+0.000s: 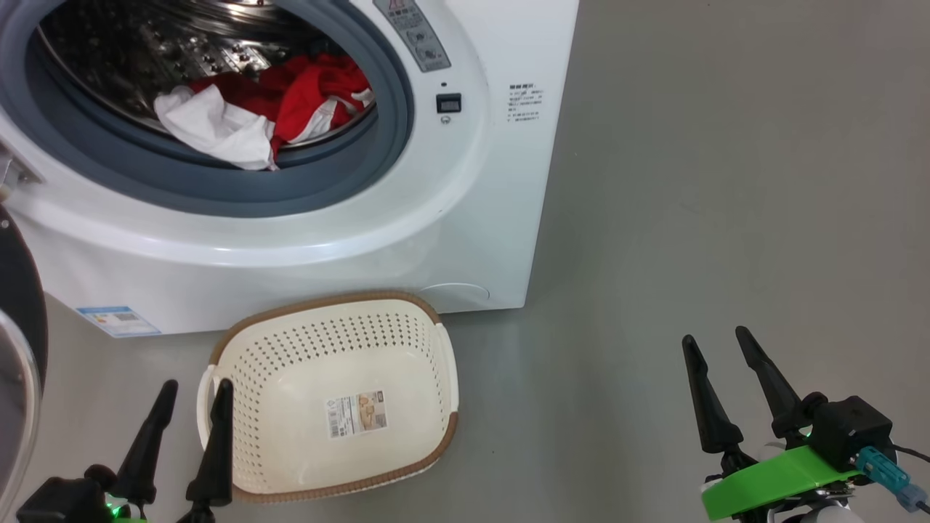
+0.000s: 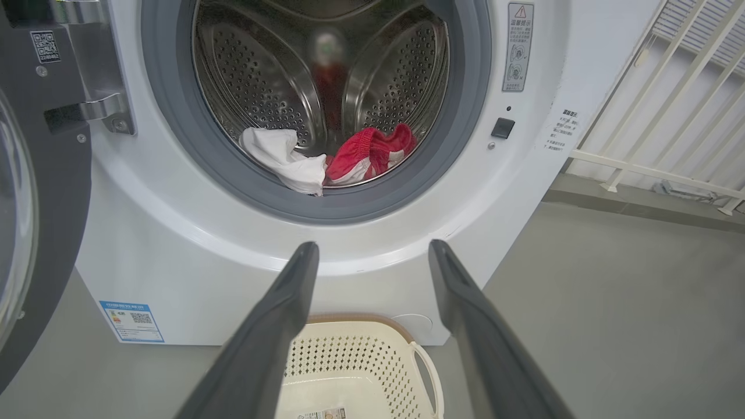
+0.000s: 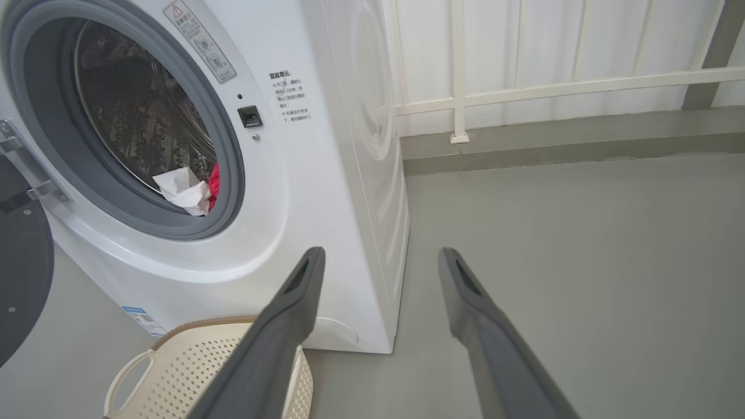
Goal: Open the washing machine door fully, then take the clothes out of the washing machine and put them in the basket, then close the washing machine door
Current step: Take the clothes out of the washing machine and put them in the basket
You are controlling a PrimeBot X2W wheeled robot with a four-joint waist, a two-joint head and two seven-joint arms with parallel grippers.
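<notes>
Now, big white washing machine (image 1: 290, 240) far left, round black-rimmed door (image 1: 22, 305) open, red and white clothes (image 1: 305, 98) inside, cream holey basket (image 1: 327, 301) near, left gripper (image 1: 197, 386) and right gripper (image 1: 714, 338) wide, empty.

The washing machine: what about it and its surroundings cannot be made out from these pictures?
- Washing machine door: head view, cut off by the left edge.
- Red garment: head view, partly behind the white garment.
- Basket label: head view, print too small to read.
- Back of the drum: left wrist view, blurred.
</notes>
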